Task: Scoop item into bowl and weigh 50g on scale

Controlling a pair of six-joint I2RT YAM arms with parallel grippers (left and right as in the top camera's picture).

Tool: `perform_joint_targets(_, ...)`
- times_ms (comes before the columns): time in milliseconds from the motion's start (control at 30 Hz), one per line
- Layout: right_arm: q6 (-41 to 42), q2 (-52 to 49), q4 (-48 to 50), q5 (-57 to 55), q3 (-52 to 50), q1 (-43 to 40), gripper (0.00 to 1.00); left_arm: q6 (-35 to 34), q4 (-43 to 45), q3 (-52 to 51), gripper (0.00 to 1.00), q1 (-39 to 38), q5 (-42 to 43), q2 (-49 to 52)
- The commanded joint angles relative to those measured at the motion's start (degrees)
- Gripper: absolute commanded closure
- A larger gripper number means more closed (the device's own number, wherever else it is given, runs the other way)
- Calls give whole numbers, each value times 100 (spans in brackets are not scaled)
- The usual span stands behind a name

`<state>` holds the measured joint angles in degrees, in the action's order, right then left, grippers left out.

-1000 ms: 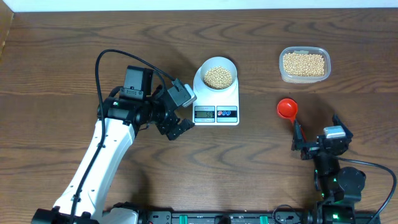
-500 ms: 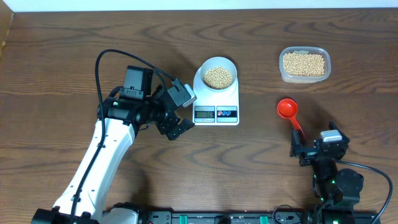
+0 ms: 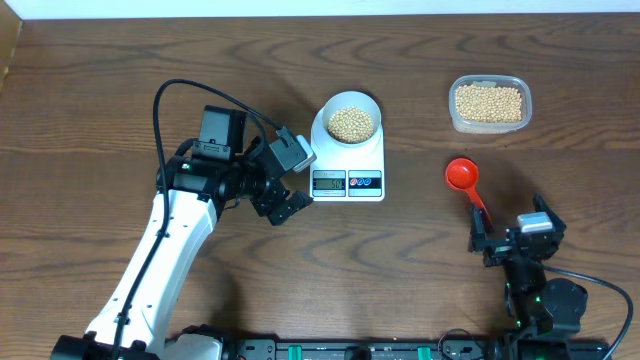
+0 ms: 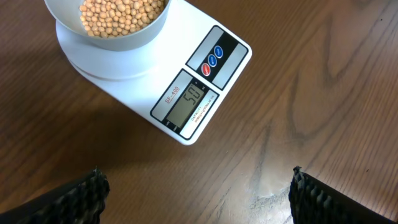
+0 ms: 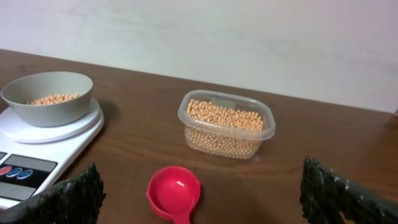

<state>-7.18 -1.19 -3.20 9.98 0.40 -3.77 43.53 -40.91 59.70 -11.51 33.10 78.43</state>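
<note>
Currently listed: bowl (image 3: 328,112), filled with beans (image 3: 352,123), seated on the scale (image 3: 350,158); display (image 4: 189,102) reads 50. Left gripper (image 3: 283,207): jaws wide apart, empty, just beside the scale's display end. Right gripper (image 3: 510,232): jaws wide apart, empty, near the red scoop (image 3: 462,175) lying on the table (image 3: 100,80). Clear tub (image 3: 489,103) of more beans, well apart from the scale.

The worktop (image 3: 120,80) is dark wood with plain grain and a low sheen. The scale (image 4: 180,56) is smooth white plastic, faintly glossy, and the bowl (image 4: 134,38) on it is matt. Right of the scale, the tub (image 5: 268,127) is clear plastic and the scoop (image 5: 174,194) shiny red plastic. The beans (image 5: 224,115) look dry and matt. The left hand (image 4: 198,196) has black, rough pads (image 4: 81,198).
</note>
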Motion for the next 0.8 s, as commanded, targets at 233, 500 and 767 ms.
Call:
perform_joint_targets(233, -168, 92, -22, -66, -11, 13, 1, 37, -15, 129, 5, 20, 76, 0)
perform_joint_targets(500, -173, 92, -26, -162, -11, 254, 1, 35, -15, 129, 5, 20, 76, 0)
perform_joint_targets(767, -173, 92, -39, -254, -11, 286, 1, 37, -13, 129, 5, 20, 76, 0)
